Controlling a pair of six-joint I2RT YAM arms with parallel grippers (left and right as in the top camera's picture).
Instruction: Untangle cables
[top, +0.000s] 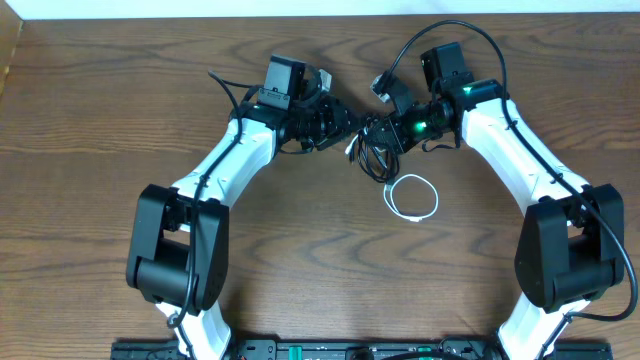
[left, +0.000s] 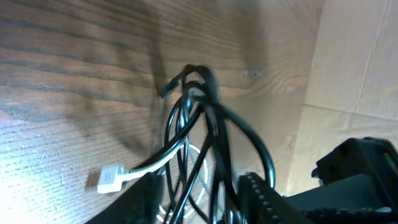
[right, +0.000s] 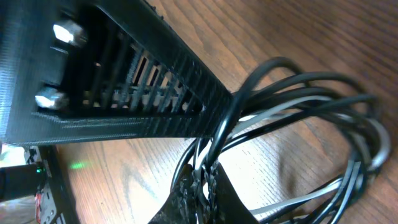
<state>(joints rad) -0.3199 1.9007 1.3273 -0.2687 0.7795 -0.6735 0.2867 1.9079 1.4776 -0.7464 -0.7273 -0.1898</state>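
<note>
Overhead view, starting at the left: the left arm reaches in over the wooden table (top: 100, 100) toward the middle, and the left gripper (top: 338, 124) sits right at the left edge of the tangle. On the left wrist camera its fingers (left: 258, 199) stand apart, with loops of the black cable (left: 208, 124) running up between them. Nothing looks pinched there.

Just left of those loops, the white plug (left: 111, 180) hangs in the air above the wood. Its white cable (left: 149, 168) leads back into the black bundle, so the two cords are not yet free of each other.

Centre of the table now: the knot of black loops hangs between the two claws.

Moving right, the right gripper (right: 200, 186) has its jaws together, clamped on strands of the black cable where they gather at its tips, as the right wrist camera shows. A pale strand passes close by, and whether that one is caught too, I cannot tell.

Further right and nearer, the rest of the white cable lies in a loose ring on the table, clear of both claws.

My read: this is the pull-apart step, with the right side anchoring the black bundle. The next move calls for the left claw to close on a single cord, probably the white one near its plug, then draw it left and away from the anchor, slowly, so the loops slip open instead of tightening.
</note>
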